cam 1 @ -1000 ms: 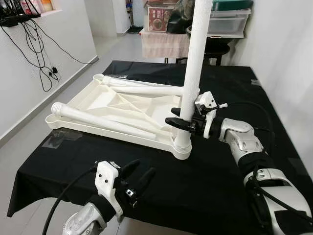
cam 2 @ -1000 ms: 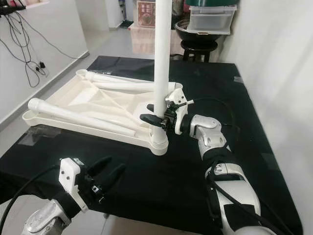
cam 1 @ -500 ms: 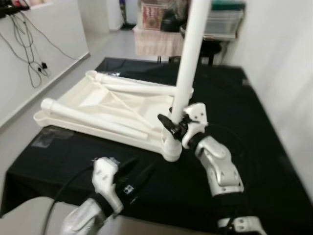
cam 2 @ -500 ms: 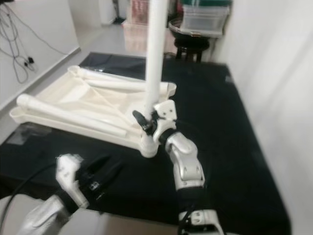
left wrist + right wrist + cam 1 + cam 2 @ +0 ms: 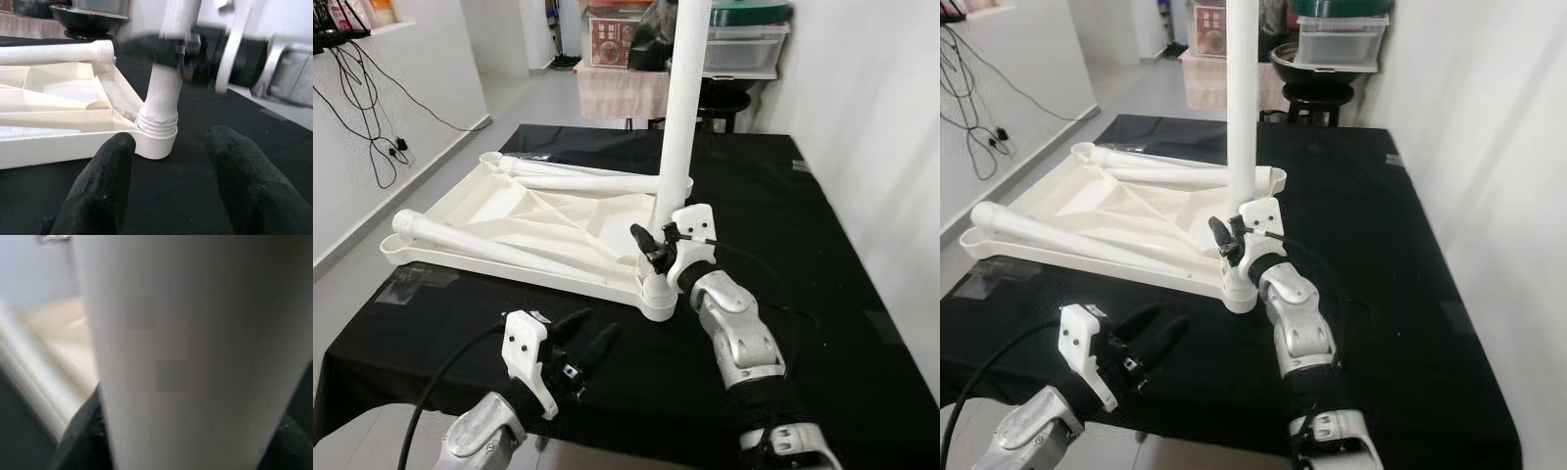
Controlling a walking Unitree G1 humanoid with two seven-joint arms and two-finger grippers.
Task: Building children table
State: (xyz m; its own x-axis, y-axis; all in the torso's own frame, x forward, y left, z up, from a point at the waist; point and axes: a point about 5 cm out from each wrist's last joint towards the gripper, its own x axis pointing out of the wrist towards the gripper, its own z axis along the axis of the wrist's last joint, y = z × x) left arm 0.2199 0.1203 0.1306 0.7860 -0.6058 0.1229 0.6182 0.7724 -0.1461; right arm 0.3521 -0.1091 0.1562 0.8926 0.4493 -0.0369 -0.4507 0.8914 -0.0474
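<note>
While the right gripper (image 5: 656,257) clamps the upright leg (image 5: 677,147) to seat it in the top (image 5: 509,211), left gripper (image 5: 578,348) idles, jaws apart.

Head views: bright, even indoor light, sharp, soft shadows only on the black surface (image 5: 822,255). Left wrist view: fingers (image 5: 102,186) in focus, arm behind motion-blurred. Right wrist view: heavily defocused, blocky artifacts; white leg (image 5: 195,352) too close, probably under minimum focus.
</note>
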